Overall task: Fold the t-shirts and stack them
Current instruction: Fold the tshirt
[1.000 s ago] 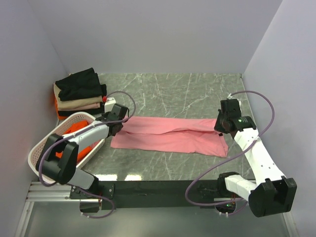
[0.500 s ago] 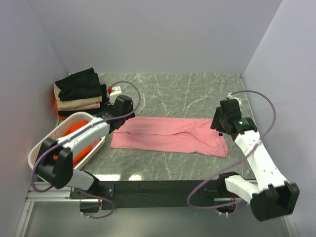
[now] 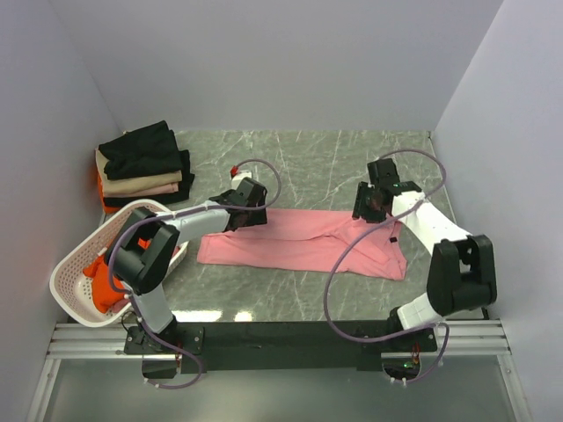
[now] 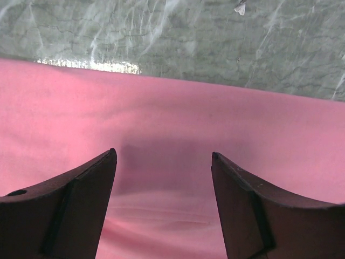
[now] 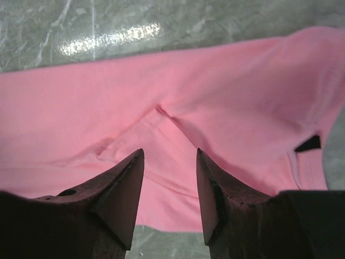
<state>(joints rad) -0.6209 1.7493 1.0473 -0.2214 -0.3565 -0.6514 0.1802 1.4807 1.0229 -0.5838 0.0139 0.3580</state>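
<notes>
Pink cloth t-shirt (image 3: 299, 242) lies folded lengthwise; my left claw (image 4: 161, 156) wide, right claw (image 5: 170, 154) narrower, both empty; next, I'd grip its ends.

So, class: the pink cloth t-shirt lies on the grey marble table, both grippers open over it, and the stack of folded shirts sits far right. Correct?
No. The top external view shows the stack of folded shirts far left. The pink cloth t-shirt does lie on the grey marble table, left gripper and right gripper open over it.
</notes>
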